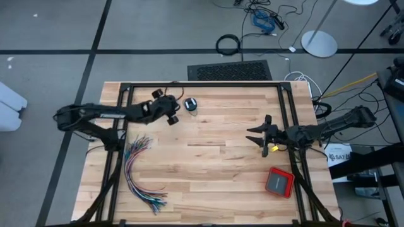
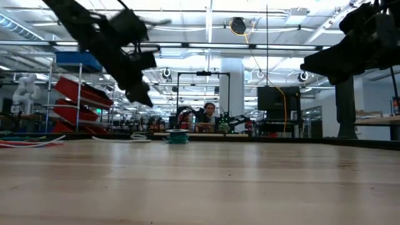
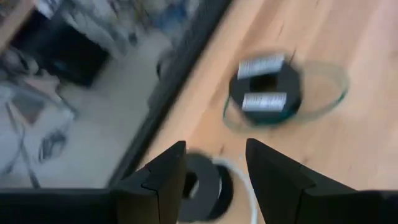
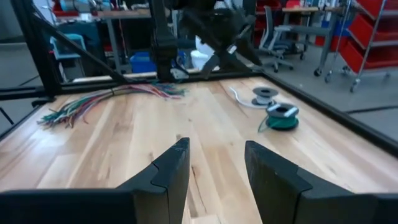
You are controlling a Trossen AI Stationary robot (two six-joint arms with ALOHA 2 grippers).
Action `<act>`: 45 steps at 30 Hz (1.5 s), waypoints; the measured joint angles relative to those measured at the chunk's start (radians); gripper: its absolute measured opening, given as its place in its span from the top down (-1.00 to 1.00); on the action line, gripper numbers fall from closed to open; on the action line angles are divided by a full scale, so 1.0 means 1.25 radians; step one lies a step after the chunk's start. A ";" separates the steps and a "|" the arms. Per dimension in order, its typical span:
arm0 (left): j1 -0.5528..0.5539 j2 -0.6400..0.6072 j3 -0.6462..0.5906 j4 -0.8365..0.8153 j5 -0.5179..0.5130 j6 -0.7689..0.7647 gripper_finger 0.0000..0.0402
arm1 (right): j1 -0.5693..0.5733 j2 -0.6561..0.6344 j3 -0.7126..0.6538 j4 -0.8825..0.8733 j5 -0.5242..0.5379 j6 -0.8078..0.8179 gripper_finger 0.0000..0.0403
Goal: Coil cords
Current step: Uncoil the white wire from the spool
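From above, the left end effector [image 1: 172, 108] hangs beside the coiled cords [image 1: 190, 104] near the far edge of the worktop [image 1: 214, 151]. The left wrist view shows its fingers apart, holding nothing. In the right wrist view, the right end effector [image 4: 214, 163] is also apart and empty.

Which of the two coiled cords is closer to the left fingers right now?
The black coil with the white tail, lying right past the open left gripper. The teal-green coil sits farther out on the table.
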 joint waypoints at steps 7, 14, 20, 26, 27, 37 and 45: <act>0.082 0.145 0.070 -0.101 0.093 -0.004 0.12 | 0.000 0.042 0.000 -0.001 -0.001 0.035 0.30; 0.082 0.156 0.106 -0.091 0.132 -0.004 0.02 | 0.000 0.068 0.000 -0.002 -0.002 0.062 0.30; 0.127 0.152 0.155 -0.248 0.179 0.001 -0.13 | 0.000 0.081 0.000 -0.001 -0.001 0.062 0.30; 0.206 0.152 0.156 -0.299 0.243 0.039 -0.14 | 0.000 0.082 0.000 -0.001 -0.001 0.052 0.30; 0.213 0.152 0.156 -0.292 0.249 0.044 -0.14 | 0.000 0.082 0.000 -0.001 -0.001 0.051 0.30; 0.224 0.167 0.156 -0.244 0.329 0.087 -0.14 | 0.000 0.082 0.000 -0.001 -0.001 0.033 0.30; 0.245 0.246 0.157 -0.207 0.305 0.083 -0.14 | 0.000 0.082 0.000 -0.001 -0.001 0.029 0.30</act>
